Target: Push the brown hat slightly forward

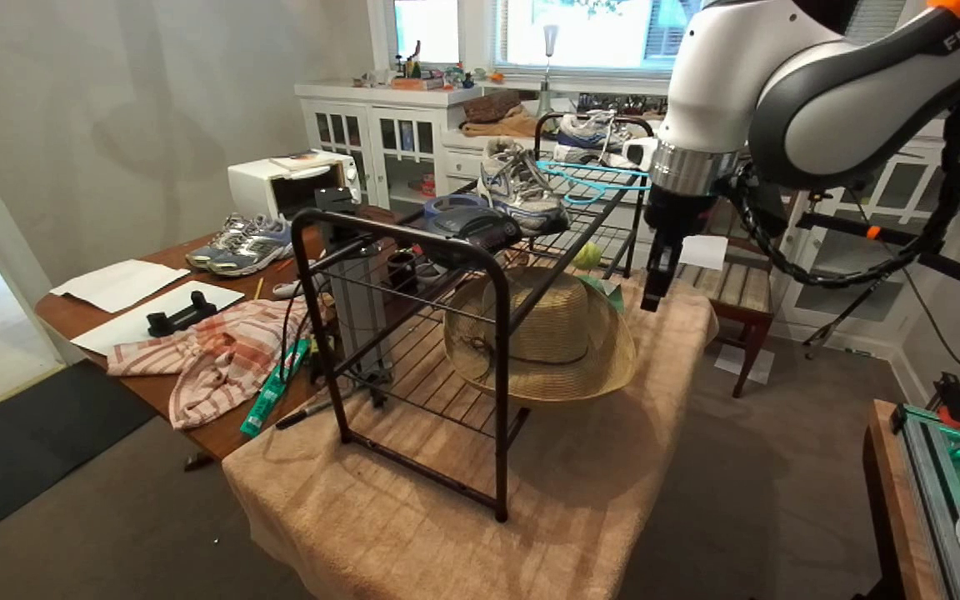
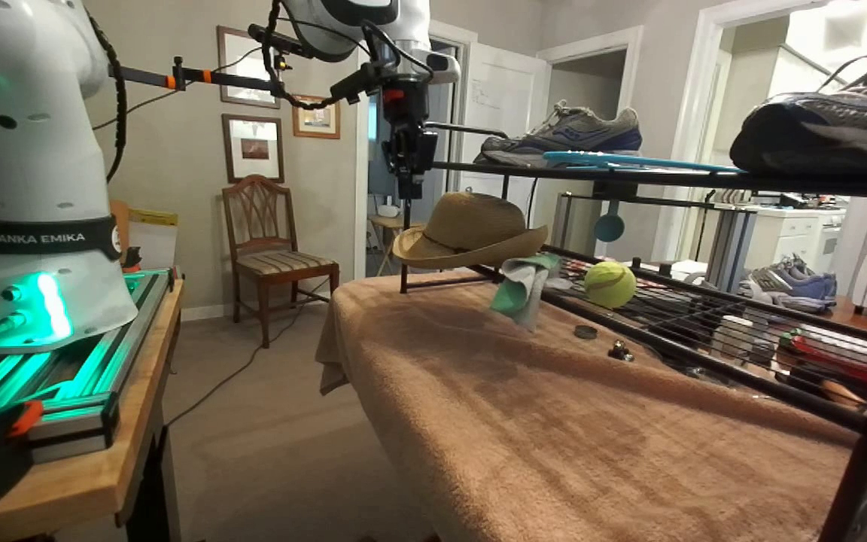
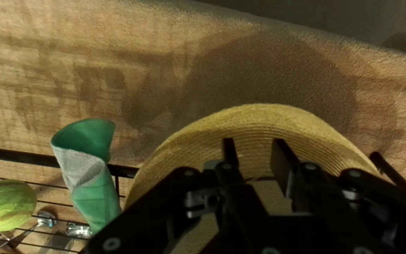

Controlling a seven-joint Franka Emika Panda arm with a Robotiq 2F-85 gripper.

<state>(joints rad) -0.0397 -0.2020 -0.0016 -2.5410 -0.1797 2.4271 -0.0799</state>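
The brown hat [image 1: 559, 312] lies crown up on the lower shelf of the black wire rack [image 1: 503, 417]. Its brim sticks out past the rack over the towel-covered table [image 1: 588, 517]. It also shows in an exterior view [image 2: 471, 220], behind a green and grey cloth. My gripper [image 2: 409, 192] hangs pointing down above the near side of the brim, apart from the hat. In the wrist view the fingers [image 3: 253, 141] are spread with nothing between them, over the brim [image 3: 263, 114] and the band. They hide much of the crown.
The rack's top shelf holds sneakers [image 1: 522, 196], a blue hanger [image 1: 592, 179] and a black device [image 1: 470, 233]. A green and grey cloth [image 2: 527, 286] and a tennis ball [image 2: 610, 284] lie on the lower shelf beside the hat. A chair [image 2: 275, 241] stands beyond the table.
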